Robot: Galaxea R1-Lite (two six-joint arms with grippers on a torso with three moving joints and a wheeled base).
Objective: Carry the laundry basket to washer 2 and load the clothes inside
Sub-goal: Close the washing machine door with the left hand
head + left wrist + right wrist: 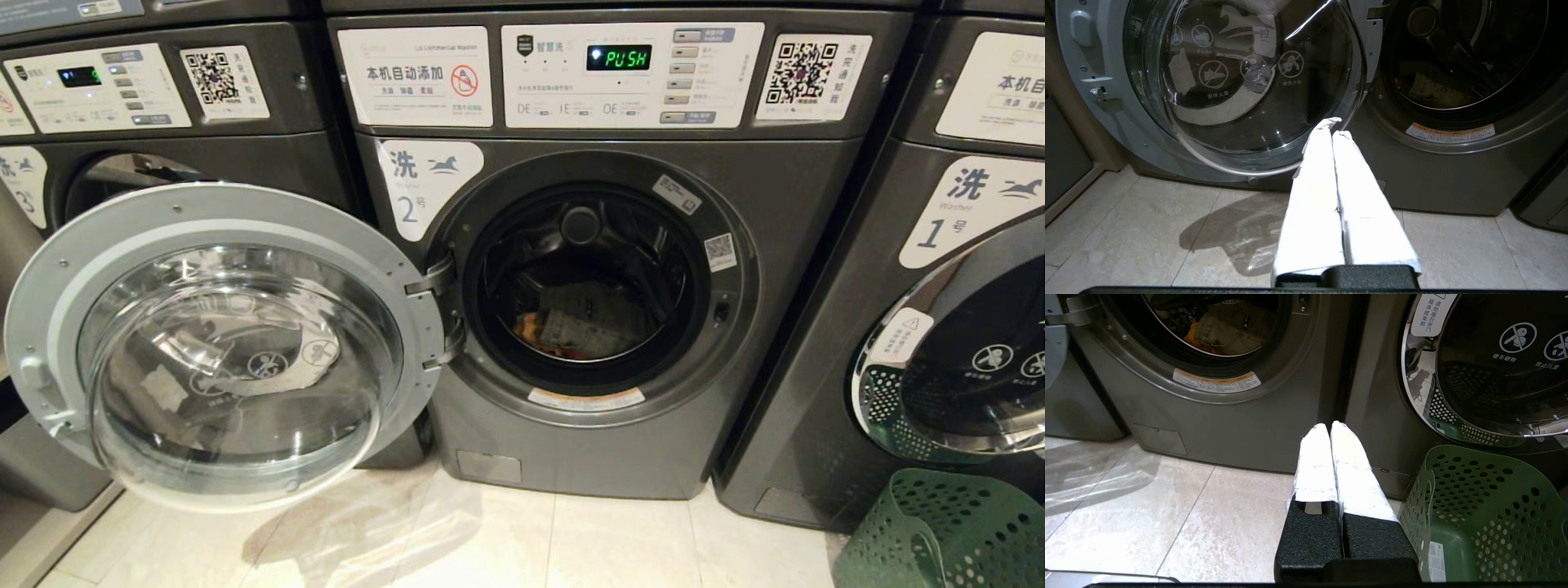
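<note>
Inside washer 2 (604, 269), door swung wide: clothes (584, 331). Beside washer 1, on the floor: basket (947, 531). Left pincer (1333, 126), right pincer (1329, 426): closed, empty.

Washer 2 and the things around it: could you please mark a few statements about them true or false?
1. The door of washer 2 is shut. False: it is swung wide open.
2. Clothes lie in the drum. True.
3. The basket stands before washer 3. False: it stands before washer 1.
4. The left end effector is shut and empty. True.
5. The right end effector holds a garment. False: it is shut and empty.
</note>
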